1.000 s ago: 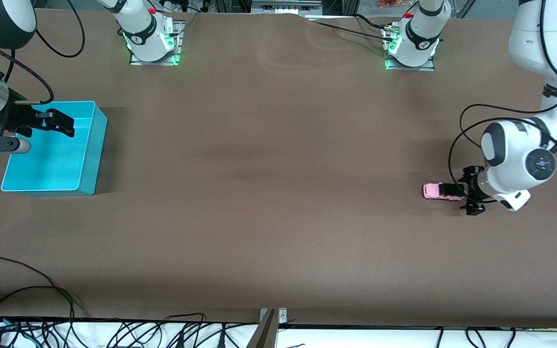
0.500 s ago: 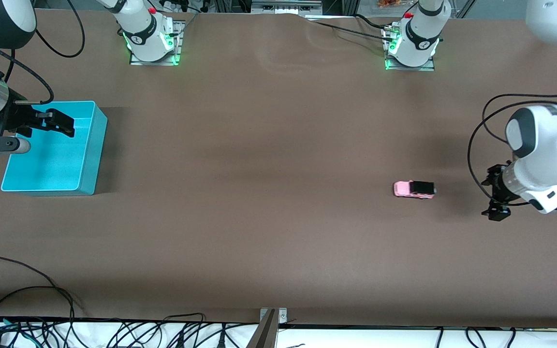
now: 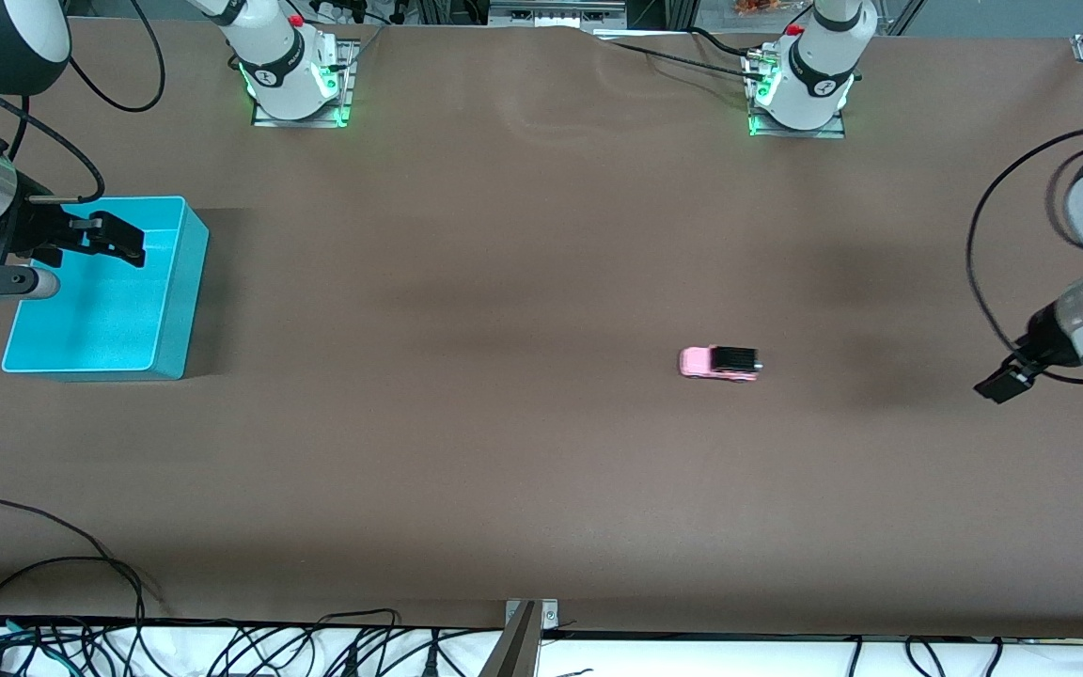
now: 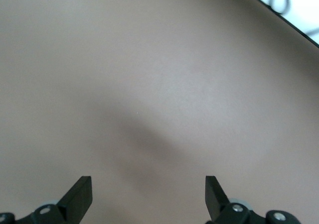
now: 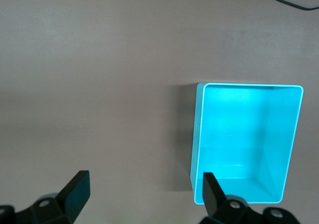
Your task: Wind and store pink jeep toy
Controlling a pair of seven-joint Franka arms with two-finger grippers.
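Well clear of my wide-open, empty left gripper (image 3: 1000,385), small light-pink black-roofed jeep toy (image 3: 719,362) sits loose; could roll past teal plastic bin (image 3: 177,282) under my open, empty right gripper (image 3: 118,240).

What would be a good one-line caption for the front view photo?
Pink jeep toy alone on the brown table, left gripper open well clear of it, right gripper open over the teal bin.
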